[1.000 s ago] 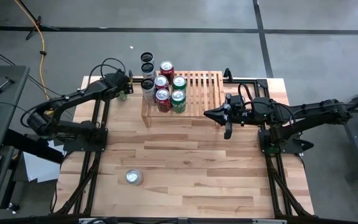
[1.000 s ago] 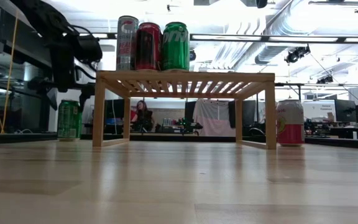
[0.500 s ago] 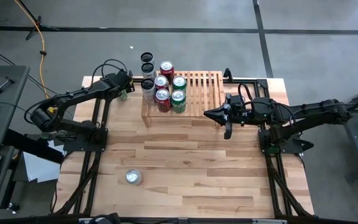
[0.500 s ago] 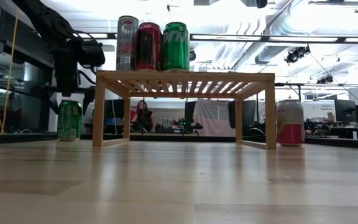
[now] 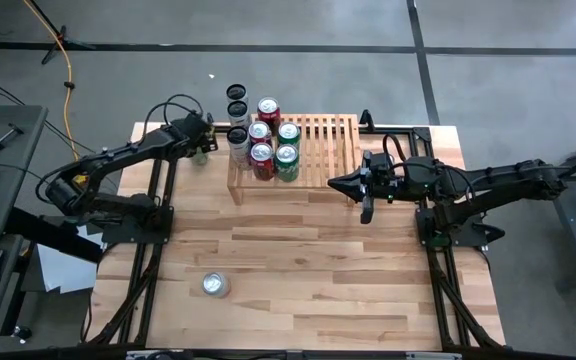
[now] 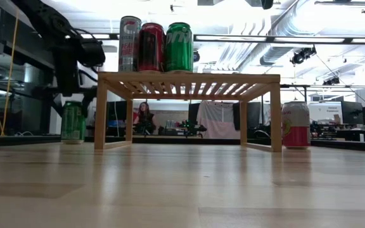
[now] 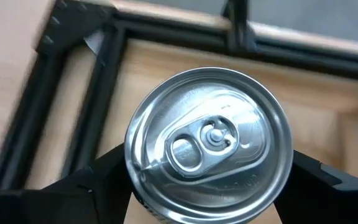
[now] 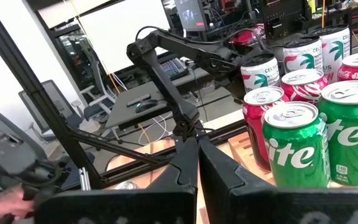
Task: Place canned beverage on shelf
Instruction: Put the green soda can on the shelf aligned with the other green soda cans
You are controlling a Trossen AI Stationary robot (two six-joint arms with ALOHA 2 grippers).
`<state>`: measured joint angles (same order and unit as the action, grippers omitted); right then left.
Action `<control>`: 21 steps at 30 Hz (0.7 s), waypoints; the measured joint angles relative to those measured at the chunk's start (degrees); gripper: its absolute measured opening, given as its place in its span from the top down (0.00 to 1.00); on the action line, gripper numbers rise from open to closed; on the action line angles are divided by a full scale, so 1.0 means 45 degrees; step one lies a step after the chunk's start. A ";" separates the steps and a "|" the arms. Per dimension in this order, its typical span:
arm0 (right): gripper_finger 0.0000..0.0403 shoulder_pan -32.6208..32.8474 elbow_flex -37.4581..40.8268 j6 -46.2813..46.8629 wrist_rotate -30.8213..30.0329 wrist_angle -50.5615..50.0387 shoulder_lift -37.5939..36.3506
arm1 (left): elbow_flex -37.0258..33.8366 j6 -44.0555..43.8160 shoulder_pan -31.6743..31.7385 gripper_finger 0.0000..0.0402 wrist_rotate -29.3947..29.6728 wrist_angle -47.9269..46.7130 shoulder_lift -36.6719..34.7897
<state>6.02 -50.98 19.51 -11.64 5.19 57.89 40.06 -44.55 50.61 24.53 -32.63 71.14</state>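
The left hand [image 5: 200, 143] hangs over a green can [image 6: 72, 121] at the desk's [image 5: 308, 260] far left corner, its 2 fingers [image 7: 98, 186] spread to either side of the can's silver top; they press on it. Just beside it stands the shelf [image 5: 318, 150], with 8 cans [image 5: 268, 145] grouped on its left end. The right hand [image 5: 340, 183], fingers together, waits near the shelf's right side. Another can [image 5: 215, 285] stands alone near the desk's front.

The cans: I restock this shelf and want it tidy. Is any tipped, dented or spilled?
Nothing stands out. The cans on the shelf stand upright in neat rows. The left gripper straddles an upright green can beside the shelf. Another can stands alone near the table's front.
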 joint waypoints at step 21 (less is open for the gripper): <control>1.00 0.0000 0.0000 0.0005 0.0010 -0.0636 0.0000 | 0.3546 0.3069 -0.2453 0.29 -0.6490 -0.7491 -0.8480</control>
<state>6.02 -50.98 19.53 -11.60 2.33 57.89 56.02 -30.74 39.57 -4.68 -66.34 32.98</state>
